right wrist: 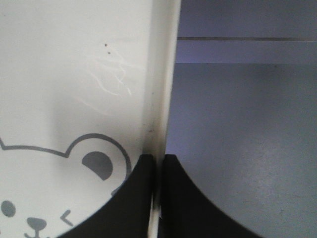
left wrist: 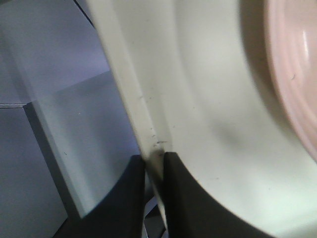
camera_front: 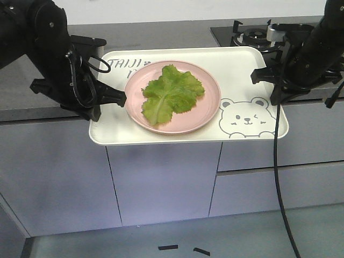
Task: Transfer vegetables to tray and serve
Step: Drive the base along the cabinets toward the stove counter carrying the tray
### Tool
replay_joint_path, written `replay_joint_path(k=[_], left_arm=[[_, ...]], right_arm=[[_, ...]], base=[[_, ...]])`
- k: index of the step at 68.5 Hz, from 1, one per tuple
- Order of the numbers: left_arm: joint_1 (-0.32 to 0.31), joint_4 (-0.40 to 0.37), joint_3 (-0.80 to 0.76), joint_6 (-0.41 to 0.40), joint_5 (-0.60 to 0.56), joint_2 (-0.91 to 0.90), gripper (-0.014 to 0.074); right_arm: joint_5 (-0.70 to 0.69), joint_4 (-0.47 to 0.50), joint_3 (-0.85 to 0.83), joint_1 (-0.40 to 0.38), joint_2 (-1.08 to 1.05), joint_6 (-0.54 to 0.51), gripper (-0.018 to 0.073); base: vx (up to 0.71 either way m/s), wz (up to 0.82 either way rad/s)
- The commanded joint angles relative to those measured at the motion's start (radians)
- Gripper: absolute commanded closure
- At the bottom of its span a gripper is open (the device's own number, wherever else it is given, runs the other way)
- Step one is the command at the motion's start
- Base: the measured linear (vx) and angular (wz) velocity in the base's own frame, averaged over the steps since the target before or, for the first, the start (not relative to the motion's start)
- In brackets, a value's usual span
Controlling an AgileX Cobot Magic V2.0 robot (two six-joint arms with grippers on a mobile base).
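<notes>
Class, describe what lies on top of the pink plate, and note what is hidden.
Crinkly green lettuce leaves lie on the pink plate, which rests on the bear-print tray. The leaves cover the plate's middle, so whatever is beneath them cannot be seen.

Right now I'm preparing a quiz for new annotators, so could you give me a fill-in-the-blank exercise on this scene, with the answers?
1. The lettuce lies on a round ____ plate.
2. The plate stands on a cream tray printed with a ____ face.
3. The left gripper and the right gripper are each shut on the tray's raised ____, one at either end.

Missing words: pink; bear; rim.
</notes>
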Motion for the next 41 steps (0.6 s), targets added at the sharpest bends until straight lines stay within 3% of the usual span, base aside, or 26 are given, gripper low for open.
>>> replay_joint_path(k=[1, 41], left_arm=[[-0.015, -0.05, -0.03, 0.029, -0.041, -0.06, 0.0602], [-0.015, -0.05, -0.03, 0.029, -0.041, -0.06, 0.0602]], right_arm=[[0.014, 0.052, -0.029, 0.004, -0.061, -0.023, 0.0565], [0.014, 0.052, -0.029, 0.004, -0.061, -0.023, 0.0565]], base=[[0.08, 0.02], [0.11, 0.02]])
